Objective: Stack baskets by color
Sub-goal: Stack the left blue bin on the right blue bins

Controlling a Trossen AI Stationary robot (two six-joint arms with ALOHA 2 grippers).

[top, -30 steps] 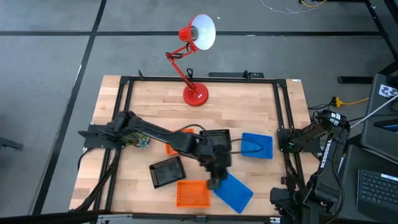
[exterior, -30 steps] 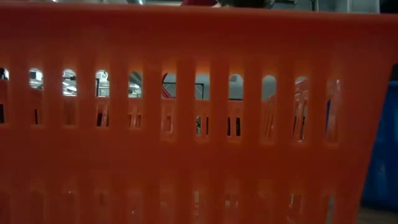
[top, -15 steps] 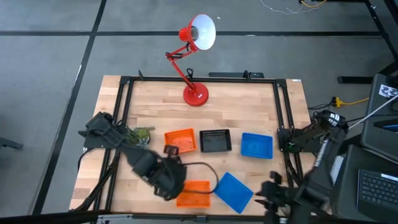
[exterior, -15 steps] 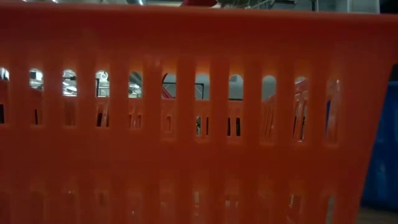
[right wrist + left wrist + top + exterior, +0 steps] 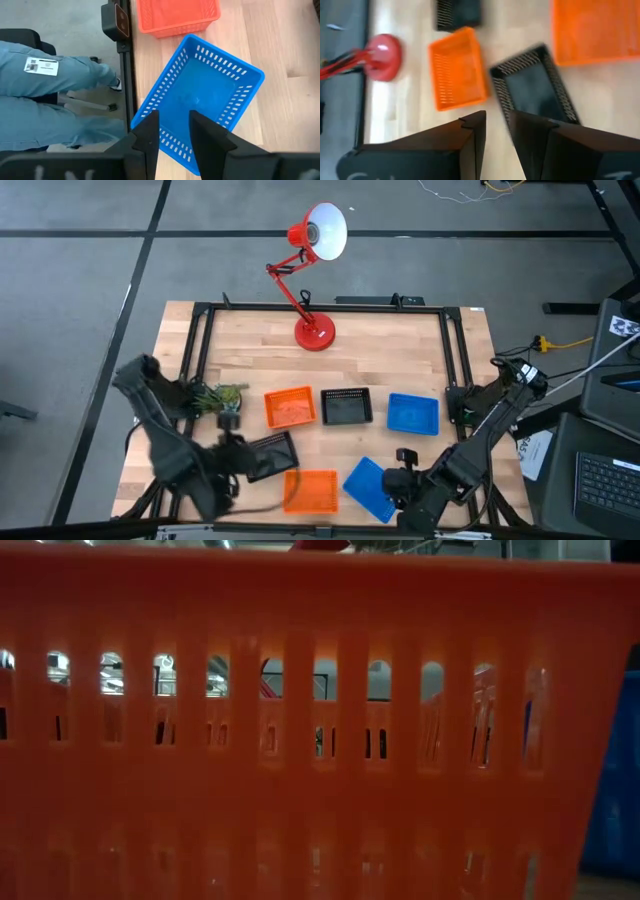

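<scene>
Six baskets show in the high view. An orange one (image 5: 290,407), a black one (image 5: 347,407) and a blue one (image 5: 413,414) stand in a row at mid-table. Nearer lie a tilted black basket (image 5: 268,455), an orange one (image 5: 310,490) and a tilted blue one (image 5: 368,487). My left gripper (image 5: 498,140) hangs above the tilted black basket's (image 5: 535,85) left end, a narrow gap between its fingers and nothing in it. My right gripper (image 5: 174,125) hangs over the near blue basket's (image 5: 200,95) right side, also narrowly open and empty.
A red desk lamp (image 5: 315,330) stands at the table's far middle. A black frame rail (image 5: 455,380) runs along the table's sides. A person in blue trousers (image 5: 50,90) stands by the near edge. The near orange basket's wall (image 5: 320,740) fills the low view.
My left gripper has swung from above the near blue basket toward the table's left edge and turned about, now standing over the tilted black basket. My right gripper has come from the right edge toward the near blue basket. The baskets have kept their places.
</scene>
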